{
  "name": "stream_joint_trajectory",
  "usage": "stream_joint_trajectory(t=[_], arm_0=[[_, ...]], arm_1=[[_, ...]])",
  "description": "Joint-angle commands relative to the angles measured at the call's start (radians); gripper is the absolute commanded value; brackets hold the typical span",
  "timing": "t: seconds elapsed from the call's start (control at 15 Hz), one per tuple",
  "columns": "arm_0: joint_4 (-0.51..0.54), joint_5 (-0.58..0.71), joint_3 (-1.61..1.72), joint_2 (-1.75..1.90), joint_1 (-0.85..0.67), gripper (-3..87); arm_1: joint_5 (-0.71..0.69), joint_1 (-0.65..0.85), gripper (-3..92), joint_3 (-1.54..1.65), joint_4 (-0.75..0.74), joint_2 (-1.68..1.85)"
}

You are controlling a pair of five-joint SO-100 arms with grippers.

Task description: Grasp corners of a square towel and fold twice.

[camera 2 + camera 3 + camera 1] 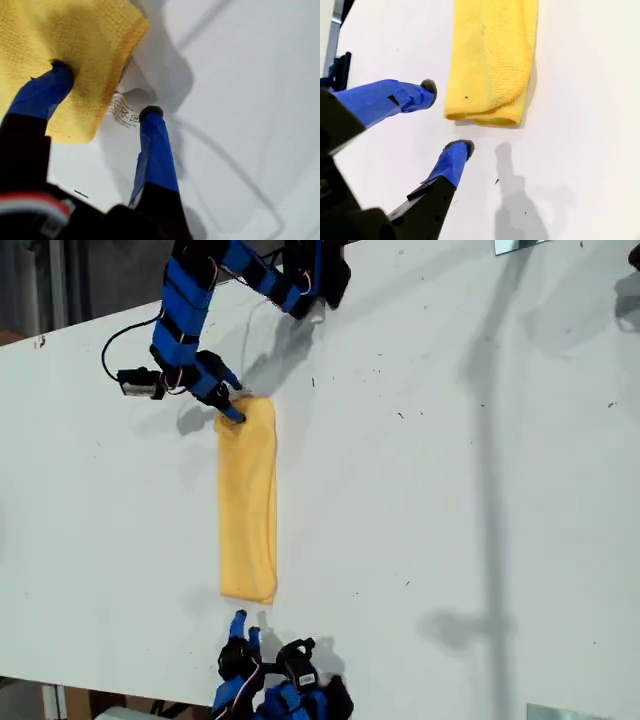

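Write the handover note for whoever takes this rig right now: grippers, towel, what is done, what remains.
My first gripper: open, at the towel end nearer the exterior view's top; one finger rests on the cloth, the other is on the table beside the small white tag.
My second gripper: open, holding nothing, just short of the other end, not touching it.
The square towel: lies flat as a narrow strip, doubled over twice lengthwise.
Done: both folds, by the look of it.
Left: no more folding; only draw the arms back.
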Motion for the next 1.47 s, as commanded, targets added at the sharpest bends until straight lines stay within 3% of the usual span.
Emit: stream_joint_trajectory(t=[0.0, 0.2, 0.4, 0.47, 0.6, 1.07, 1.4], arm_0=[[0.046, -0.015, 0.054, 0.120, -0.025, 18.8], [0.137, -0.043, 0.167, 0.360, -0.029, 18.9], [0.138, -0.064, 0.295, 0.462, -0.021, 18.7], [0.117, -0.074, 0.311, 0.456, -0.009, 18.7], [0.098, -0.083, 0.351, 0.462, -0.003, 18.6], [0.097, -0.100, 0.365, 0.468, 0.015, 18.4], [0.095, -0.095, 0.368, 0.469, 0.012, 18.2]], arm_1=[[-0.021, 0.037, 30.2, -0.048, 0.006, -0.051], [-0.040, -0.002, 27.1, -0.035, 0.008, -0.057], [-0.040, -0.110, 26.0, -0.064, -0.009, -0.075], [-0.038, -0.112, 22.6, -0.071, -0.008, -0.097], [-0.040, -0.075, 0.3, -0.052, 0.006, -0.114], [-0.020, 0.244, 0.0, 0.328, -0.071, 0.347], [0.064, 0.166, -0.1, 0.121, 0.147, 0.603]])
